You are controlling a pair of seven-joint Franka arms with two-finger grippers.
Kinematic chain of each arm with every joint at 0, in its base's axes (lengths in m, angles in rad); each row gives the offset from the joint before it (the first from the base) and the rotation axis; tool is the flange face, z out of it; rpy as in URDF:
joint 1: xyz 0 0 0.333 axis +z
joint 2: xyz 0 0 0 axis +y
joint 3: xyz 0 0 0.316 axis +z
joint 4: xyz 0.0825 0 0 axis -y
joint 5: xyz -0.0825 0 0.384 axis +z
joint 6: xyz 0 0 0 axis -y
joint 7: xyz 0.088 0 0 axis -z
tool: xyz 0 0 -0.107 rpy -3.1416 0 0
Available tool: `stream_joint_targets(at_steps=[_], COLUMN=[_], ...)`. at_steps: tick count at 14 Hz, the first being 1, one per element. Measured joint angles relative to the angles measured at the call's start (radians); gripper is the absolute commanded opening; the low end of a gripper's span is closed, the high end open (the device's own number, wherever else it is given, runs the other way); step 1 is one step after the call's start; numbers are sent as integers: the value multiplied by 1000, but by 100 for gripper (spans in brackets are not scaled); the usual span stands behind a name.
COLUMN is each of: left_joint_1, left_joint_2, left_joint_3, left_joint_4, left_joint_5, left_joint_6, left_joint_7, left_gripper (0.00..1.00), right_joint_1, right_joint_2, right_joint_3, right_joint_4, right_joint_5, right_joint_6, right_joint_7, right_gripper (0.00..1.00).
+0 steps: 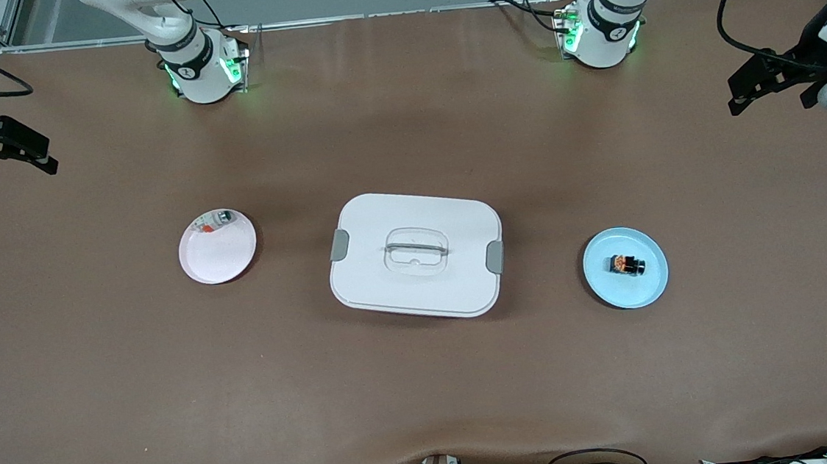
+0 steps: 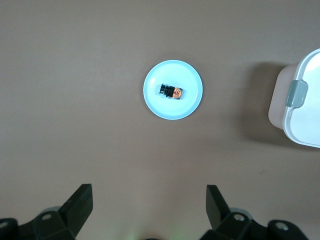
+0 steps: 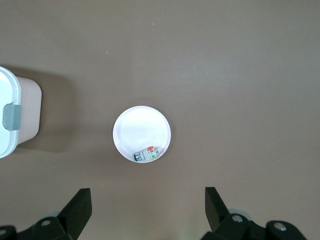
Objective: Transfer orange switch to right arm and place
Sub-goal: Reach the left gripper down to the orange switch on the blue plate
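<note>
right tool: black, two angular fingers spread apart with nothing between them, raised over the bare brown table at the right arm's end; this arm waits.
pink plate: small, round, smooth pale pink dish with a shallow rim, flat on the matte brown table toward the right arm's end.
whitish-green part: small pale blocky piece with a red-orange bit, lying on the pink plate at the rim farther from the front camera.
white box: rounded-rectangle plastic container in the middle of the table, smooth lid on, with a recessed clear handle and a grey clip at each short end.
blue plate: small, round, glossy light blue dish, flat on the table toward the left arm's end.
orange switch: tiny black blocky component with an orange face and a dark cylindrical end, lying on its side near the middle of the blue plate, untouched.
left tool: black, angular fingers spread wide and empty, raised over the bare table at the left arm's end.
</note>
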Motion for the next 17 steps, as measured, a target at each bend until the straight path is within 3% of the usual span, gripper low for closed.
stream_joint_targets(at_steps=[9, 13, 17], left_joint_1=[0, 0, -10], left_joint_2=[50, 111, 124], left_joint_3=[0, -1, -15], left_joint_4=[-19, -113, -268], left_joint_5=[0, 0, 0], left_joint_6=[5, 174, 403], left_joint_7=[1, 2, 31], left_gripper=[100, 100, 100], right_joint_1=[0, 0, 0], right_joint_2=[0, 0, 0], right_joint_3=[-5, -5, -5], right_joint_4=[0, 0, 0], right_joint_5=[0, 0, 0], right_joint_6=[-9, -9, -9], right_joint_7=[9, 10, 10], right_gripper=[100, 100, 100])
